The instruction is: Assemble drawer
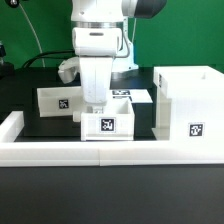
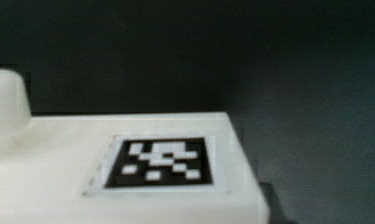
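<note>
looks like the tray-grabbing step: gripper (image 1: 96, 108) is down on the near small tray (image 1: 108, 125) by the front rail (image 1: 110, 152), can't tell if it's clenched, and next that tray needs lifting and sliding into the box housing (image 1: 190, 105) on the exterior view's right.
</note>
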Controlling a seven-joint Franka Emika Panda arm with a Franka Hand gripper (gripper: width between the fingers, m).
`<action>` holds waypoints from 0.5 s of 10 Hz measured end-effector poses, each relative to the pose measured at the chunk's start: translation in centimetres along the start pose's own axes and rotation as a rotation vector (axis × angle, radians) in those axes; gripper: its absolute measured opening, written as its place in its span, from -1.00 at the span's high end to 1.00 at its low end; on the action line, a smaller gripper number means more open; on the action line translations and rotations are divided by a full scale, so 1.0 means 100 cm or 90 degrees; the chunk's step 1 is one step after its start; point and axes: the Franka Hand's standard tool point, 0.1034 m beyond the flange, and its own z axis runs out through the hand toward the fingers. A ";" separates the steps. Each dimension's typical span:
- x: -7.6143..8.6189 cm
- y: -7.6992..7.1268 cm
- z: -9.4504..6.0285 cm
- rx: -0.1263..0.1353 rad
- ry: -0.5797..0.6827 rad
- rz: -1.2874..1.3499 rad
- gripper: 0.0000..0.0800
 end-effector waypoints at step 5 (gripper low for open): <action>0.028 0.001 0.005 0.007 0.013 -0.009 0.89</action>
